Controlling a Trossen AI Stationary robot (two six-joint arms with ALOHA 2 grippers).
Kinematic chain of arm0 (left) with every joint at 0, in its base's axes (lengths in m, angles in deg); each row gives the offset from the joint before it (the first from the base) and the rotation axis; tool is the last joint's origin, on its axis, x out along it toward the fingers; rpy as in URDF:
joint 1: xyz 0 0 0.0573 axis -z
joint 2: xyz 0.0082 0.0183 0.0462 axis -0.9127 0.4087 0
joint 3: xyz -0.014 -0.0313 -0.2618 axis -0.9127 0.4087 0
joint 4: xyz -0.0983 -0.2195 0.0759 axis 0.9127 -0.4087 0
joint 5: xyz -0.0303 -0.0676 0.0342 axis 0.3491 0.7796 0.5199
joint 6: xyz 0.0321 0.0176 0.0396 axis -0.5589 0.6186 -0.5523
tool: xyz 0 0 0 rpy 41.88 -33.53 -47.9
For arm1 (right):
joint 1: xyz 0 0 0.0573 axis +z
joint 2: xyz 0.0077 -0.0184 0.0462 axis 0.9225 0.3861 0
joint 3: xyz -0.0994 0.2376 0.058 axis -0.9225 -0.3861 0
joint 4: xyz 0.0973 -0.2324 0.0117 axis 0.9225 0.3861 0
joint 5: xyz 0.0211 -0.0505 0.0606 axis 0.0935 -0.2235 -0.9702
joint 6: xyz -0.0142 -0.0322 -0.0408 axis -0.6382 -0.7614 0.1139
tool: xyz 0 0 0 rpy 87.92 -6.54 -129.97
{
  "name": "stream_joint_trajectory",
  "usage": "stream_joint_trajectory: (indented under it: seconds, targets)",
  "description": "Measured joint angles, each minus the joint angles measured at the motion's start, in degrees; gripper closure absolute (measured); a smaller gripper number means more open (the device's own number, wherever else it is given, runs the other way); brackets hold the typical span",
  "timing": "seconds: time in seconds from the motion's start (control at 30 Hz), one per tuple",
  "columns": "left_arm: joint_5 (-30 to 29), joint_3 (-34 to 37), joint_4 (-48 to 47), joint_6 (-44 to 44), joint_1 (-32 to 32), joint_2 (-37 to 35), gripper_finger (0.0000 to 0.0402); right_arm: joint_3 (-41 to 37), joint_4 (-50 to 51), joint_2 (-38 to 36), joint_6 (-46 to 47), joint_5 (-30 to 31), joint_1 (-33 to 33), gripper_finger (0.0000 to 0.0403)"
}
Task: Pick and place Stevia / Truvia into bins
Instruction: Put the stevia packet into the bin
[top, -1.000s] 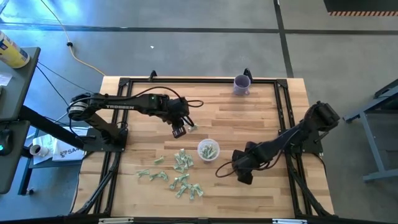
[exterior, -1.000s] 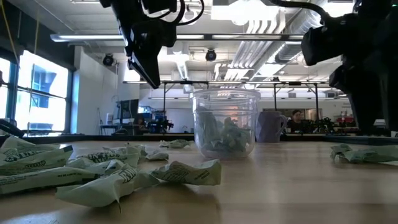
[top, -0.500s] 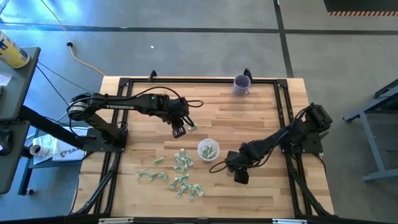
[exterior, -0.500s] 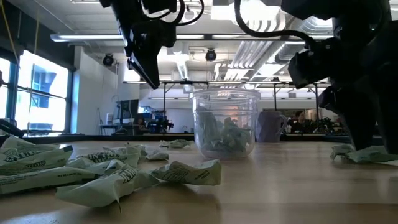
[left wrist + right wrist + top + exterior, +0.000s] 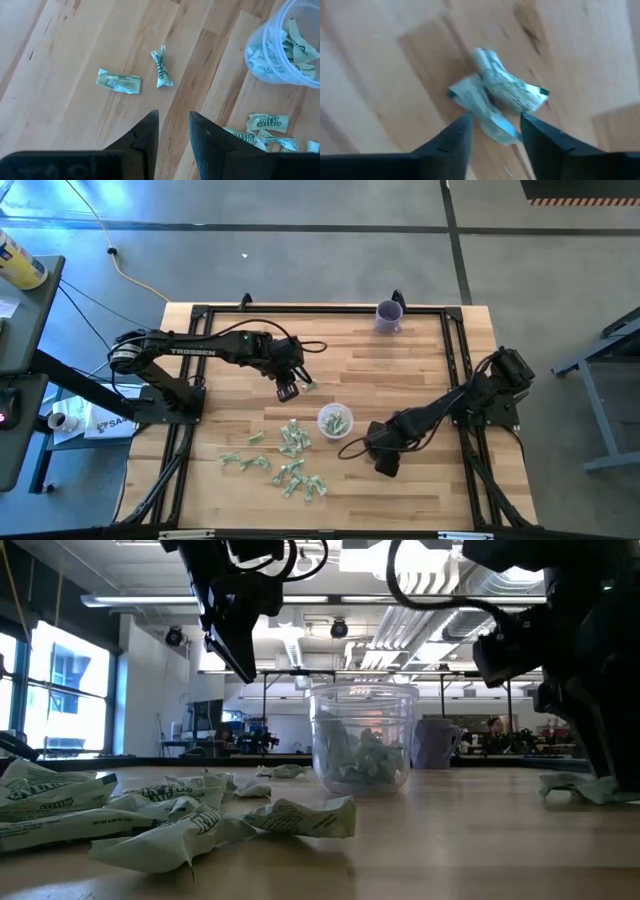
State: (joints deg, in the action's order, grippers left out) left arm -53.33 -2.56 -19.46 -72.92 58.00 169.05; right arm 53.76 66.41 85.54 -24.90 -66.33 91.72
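Observation:
Pale green sachets lie scattered on the near part of the table. The clear cup stands upright among them, partly filled with sachets, and also shows in the low view. My right gripper is open and low over the table, right of the cup. Its fingers stand on either side of a crumpled sachet clump that lies flat on the wood. My left gripper hangs above the table, left of and beyond the cup. It is open by a narrow gap, above two loose sachets.
A purple cup stands at the table's far edge. A black frame runs round the tabletop. Bare wood lies between the cup and the far edge, and near the right gripper.
My right gripper has come down from a little above the table to the sachet clump right of the cup, shifting slightly toward the table's left. The left arm, the cup and the pile have stayed put.

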Motion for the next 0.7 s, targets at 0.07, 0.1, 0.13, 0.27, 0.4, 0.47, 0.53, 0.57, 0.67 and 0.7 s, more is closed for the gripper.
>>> stream_joint_trajectory:
  seconds: [0.07,0.1,0.13,0.27,0.4,0.47,0.53,0.57,0.67,0.7]
  targets:
    - [0.0,0.0,0.0,0.0,0.0,0.0,0.0261,0.0,1.9,0.0,0.9,-0.2,0.3,0.0292]
    - [0.0,0.0,0.0,0.0,0.0,0.0,0.0261,0.0,2.3,0.0,0.9,-0.4,0.4,0.0311]
    - [0.0,0.0,0.0,0.0,0.0,0.0,0.0261,0.0,2.4,0.0,0.9,-0.8,0.7,0.0332]
    - [0.0,0.0,-0.1,0.0,0.0,0.0,0.0261,0.0,1.9,0.0,3.2,-3.6,2.1,0.0394]
    - [-0.1,0.0,-0.8,0.0,0.0,0.0,0.0261,2.2,2.2,-0.6,8.7,-5.3,3.6,0.0386]
    - [-0.1,0.0,-1.5,0.0,0.0,0.0,0.0261,5.2,2.4,-1.3,9.8,-4.4,4.3,0.0395]
    - [-0.1,0.0,-1.8,0.0,0.0,0.0,0.0261,9.1,3.0,-2.2,10.0,-1.2,4.3,0.0400]
    - [-0.1,0.0,-2.1,0.0,0.0,0.0,0.0261,11.1,3.6,-2.4,10.0,1.0,3.7,0.0398]
    - [0.3,0.0,-3.2,-0.1,0.9,0.0,0.0261,16.3,5.4,-2.4,8.1,7.2,0.2,0.0399]
    - [0.3,0.0,-3.4,-0.5,1.6,0.0,0.0261,17.7,5.0,-2.4,6.2,9.3,-1.3,0.0400]
